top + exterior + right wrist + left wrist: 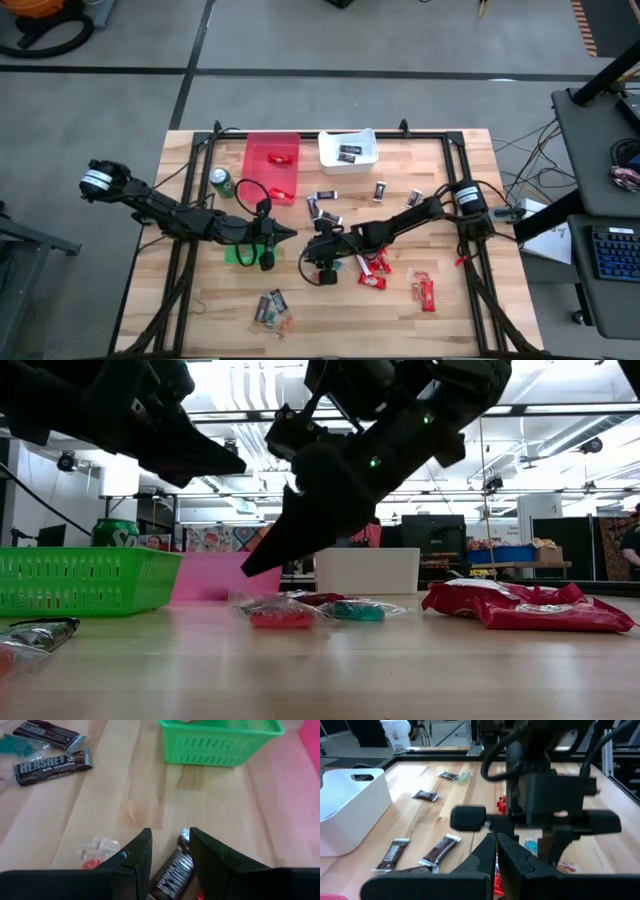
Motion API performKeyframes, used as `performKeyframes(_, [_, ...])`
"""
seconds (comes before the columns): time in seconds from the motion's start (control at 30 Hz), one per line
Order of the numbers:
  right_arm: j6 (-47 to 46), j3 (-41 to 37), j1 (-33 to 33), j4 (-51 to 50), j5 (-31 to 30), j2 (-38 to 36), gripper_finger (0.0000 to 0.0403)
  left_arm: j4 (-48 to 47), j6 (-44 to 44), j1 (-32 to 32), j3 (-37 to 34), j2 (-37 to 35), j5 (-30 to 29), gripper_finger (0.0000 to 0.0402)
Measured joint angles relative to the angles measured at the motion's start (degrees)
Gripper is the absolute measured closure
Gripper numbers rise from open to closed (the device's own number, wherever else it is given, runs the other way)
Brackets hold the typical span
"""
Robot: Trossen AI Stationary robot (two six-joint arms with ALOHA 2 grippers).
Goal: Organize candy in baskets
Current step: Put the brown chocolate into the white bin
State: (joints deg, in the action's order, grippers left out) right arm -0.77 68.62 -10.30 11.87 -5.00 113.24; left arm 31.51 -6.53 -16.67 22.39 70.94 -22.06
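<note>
My right gripper [170, 851] [308, 248] slants down over the table's middle with nothing between its fingers yet, just right of the green basket [220, 740] [248, 252]. My left gripper [496, 845] [290, 234] is shut and holds nothing; it hovers above the green basket, pointing at the right gripper. Loose candy lies on the wood: red bars [375, 265], dark bars [325, 195] and mixed pieces [272, 310]. The red basket [272, 165] holds red pieces, and the white basket [348, 148] holds a dark one. My right gripper has a dark mini bar below its two open fingers, not yet pinched. The bar lies roughly along the fingers, wholly on the table below the tips. The fingers [262, 558] slant down from the table's right, their tips above the tabletop.
A green soda can [221, 182] stands left of the red basket. Red bars [530, 608] and clear-wrapped sweets [300, 610] lie close to the table's near edge. Bare wood [150, 785] separates my right gripper from the green basket.
</note>
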Motion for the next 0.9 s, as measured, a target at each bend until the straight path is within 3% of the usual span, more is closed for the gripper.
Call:
performKeyframes(0.23, [-0.1,-0.2,0.0,-5.9,-0.1,-2.6,0.0280,3.1,-0.1,0.0,0.0,1.2,0.0,0.0402])
performKeyframes(0.9, [-4.7,-2.2,0.0,-6.0,0.5,-2.4,0.0280,3.4,0.0,0.2,0.0,1.4,-0.1,0.0402])
